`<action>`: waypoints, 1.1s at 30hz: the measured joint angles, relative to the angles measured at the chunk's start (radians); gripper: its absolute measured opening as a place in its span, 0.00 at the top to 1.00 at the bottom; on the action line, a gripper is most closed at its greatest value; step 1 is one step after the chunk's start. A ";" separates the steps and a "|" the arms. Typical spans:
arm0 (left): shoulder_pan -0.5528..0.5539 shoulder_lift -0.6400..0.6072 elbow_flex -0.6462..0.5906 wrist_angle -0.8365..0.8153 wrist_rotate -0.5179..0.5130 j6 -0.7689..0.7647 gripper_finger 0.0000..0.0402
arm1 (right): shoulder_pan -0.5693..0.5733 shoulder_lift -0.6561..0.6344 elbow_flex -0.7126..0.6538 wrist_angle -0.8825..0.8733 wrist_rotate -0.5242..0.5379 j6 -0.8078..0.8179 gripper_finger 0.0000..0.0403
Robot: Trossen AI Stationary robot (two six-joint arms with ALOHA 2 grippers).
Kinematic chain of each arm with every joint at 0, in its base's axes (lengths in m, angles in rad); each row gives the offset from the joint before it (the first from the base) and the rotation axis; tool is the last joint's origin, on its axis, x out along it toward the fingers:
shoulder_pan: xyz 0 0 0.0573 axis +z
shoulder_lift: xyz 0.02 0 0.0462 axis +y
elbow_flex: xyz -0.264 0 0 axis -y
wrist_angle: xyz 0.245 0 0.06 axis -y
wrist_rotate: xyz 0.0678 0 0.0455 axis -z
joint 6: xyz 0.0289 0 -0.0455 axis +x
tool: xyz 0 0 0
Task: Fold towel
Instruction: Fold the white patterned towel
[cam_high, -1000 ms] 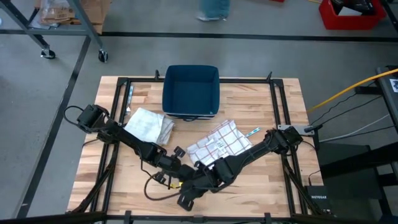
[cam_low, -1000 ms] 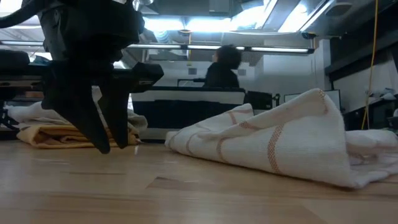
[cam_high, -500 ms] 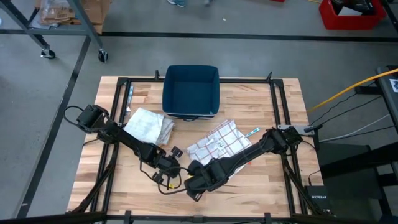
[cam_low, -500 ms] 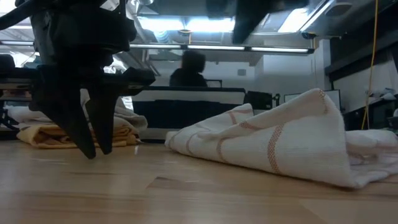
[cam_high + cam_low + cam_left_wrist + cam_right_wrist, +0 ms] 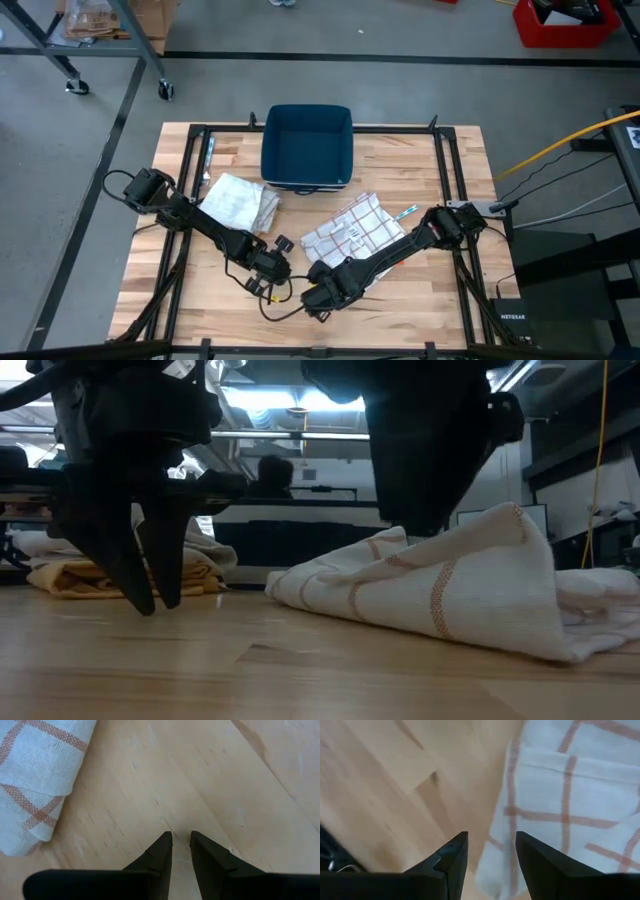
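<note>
Only one piece of writing can be read. On the black box point(image 5: 510, 322) sitting at about four o'clock off the table's corner in the high view, pale letters spell what looks like "NETGEAR", run along its top edge. The checked towel point(image 5: 350, 232) has a small dark mark near its middle, but it is too small to make out as letters. The cardboard boxes point(image 5: 110, 20) at about eleven o'clock show no print that can be read. Nothing legible shows in the low view or in either wrist view.
</note>
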 joint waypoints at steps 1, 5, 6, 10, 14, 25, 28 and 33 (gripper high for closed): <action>0.000 0.000 0.000 0.000 0.000 0.000 0.84 | 0.000 0.000 -0.011 0.010 0.011 0.001 0.58; 0.000 0.000 0.000 0.000 0.000 -0.003 0.84 | 0.000 0.000 -0.032 0.017 0.056 0.016 0.58; 0.000 0.000 0.000 0.000 0.000 -0.003 0.84 | 0.000 0.000 -0.036 0.021 0.059 0.017 0.58; 0.000 0.000 0.000 0.001 0.000 -0.003 0.84 | 0.000 0.000 -0.043 0.010 0.064 0.017 0.58; 0.000 0.000 0.000 0.001 0.000 -0.004 0.84 | 0.000 0.000 -0.043 0.008 0.111 0.018 0.58; 0.000 0.000 0.000 0.002 0.000 -0.029 0.84 | -0.008 0.000 -0.042 0.001 0.129 0.018 0.58; 0.000 0.000 0.000 0.002 0.000 -0.029 0.84 | -0.008 0.000 -0.042 0.002 0.120 0.018 0.58; 0.000 0.000 0.000 0.004 0.000 -0.029 0.84 | -0.007 0.008 -0.042 0.005 0.103 0.018 0.58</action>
